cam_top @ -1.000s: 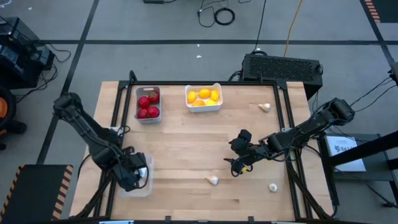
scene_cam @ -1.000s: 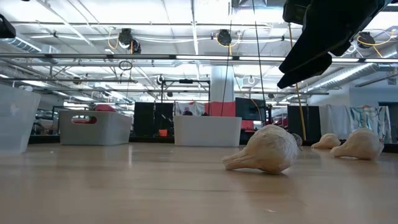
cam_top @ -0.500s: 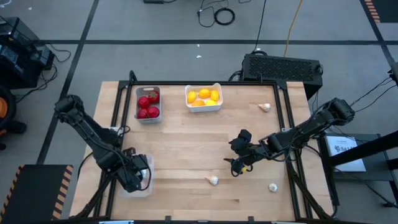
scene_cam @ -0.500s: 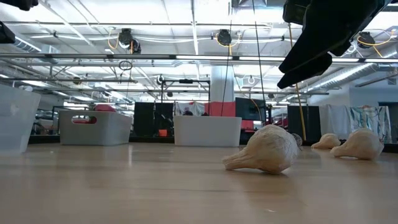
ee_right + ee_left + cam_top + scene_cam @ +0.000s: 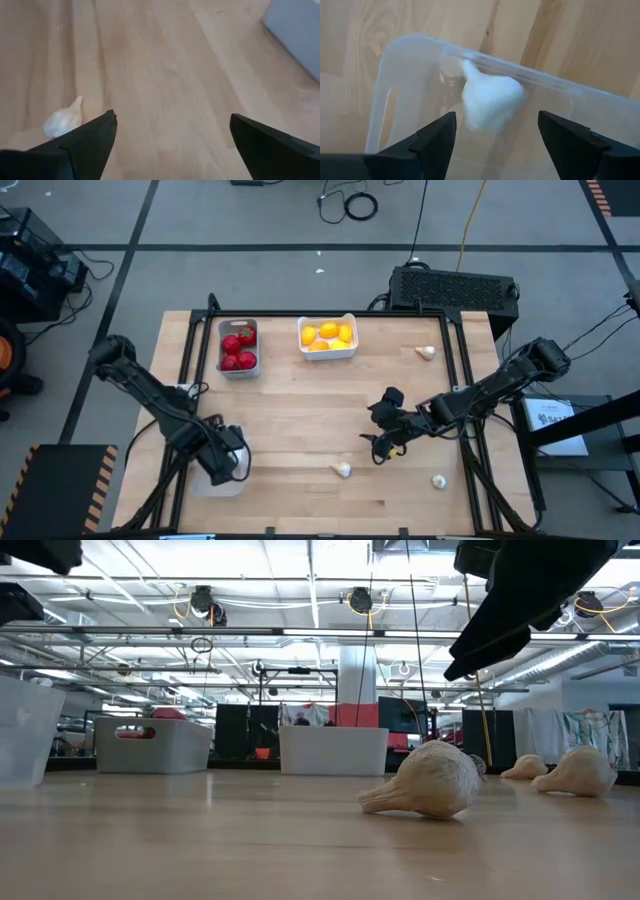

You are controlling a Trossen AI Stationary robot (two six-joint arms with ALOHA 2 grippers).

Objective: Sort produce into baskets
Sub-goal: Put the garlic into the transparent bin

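Nearest, at the lower left of the high view, the left gripper [image 5: 492, 145] hangs over the clear basket [image 5: 222, 477], fingers apart, one garlic bulb [image 5: 490, 100] lying free inside. Three garlic bulbs [image 5: 343, 470] are left on the table. At mid-right the right gripper [image 5: 378, 444] hovers spread and empty. Farthest, tomatoes fill the grey basket [image 5: 221, 348] and lemons the white basket [image 5: 350, 346]: sorting looks mostly done.

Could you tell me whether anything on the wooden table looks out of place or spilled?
Nothing is spilled or damaged. Three white garlic bulbs lie loose on the wooden table, not yet sorted: one near the far right edge, two near the front. One more bulb lies in the clear plastic tray.
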